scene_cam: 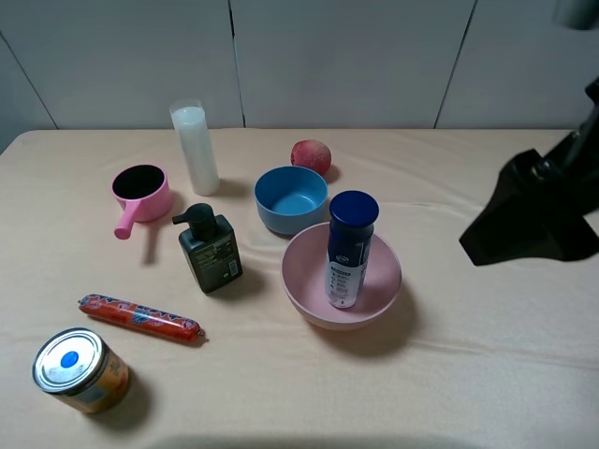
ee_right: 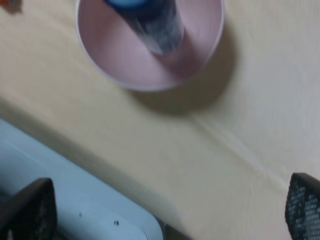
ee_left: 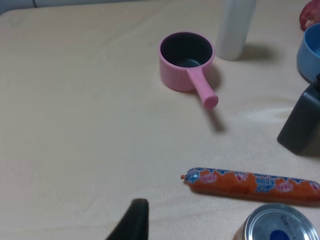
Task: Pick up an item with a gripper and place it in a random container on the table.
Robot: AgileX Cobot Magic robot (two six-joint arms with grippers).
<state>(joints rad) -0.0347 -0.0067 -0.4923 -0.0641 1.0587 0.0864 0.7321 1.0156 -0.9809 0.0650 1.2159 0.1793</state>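
Observation:
The item, a tall slim bottle (scene_cam: 351, 248) with a dark blue cap and a white printed label, stands upright inside the large pale pink bowl (scene_cam: 301, 281) on the beige-clothed table (scene_cam: 468, 355). In the right wrist view the bottle (ee_right: 152, 22) and the bowl (ee_right: 105, 45) are blurred. My right gripper (ee_right: 167, 212) is open and empty, with its fingers (ee_right: 30, 210) wide apart, back from the bowl. The right arm (scene_cam: 533, 210) hangs over the table's right side. Of my left gripper only one fingertip (ee_left: 134, 220) shows, over bare cloth.
A blue bowl (scene_cam: 291, 198), a red apple (scene_cam: 311, 155), a milky white cylinder (scene_cam: 195, 147), a small pink handled pot (scene_cam: 140, 195), a dark green pump bottle (scene_cam: 210, 251), a wrapped sausage (scene_cam: 140, 317) and a tin can (scene_cam: 80, 369) stand on the left half.

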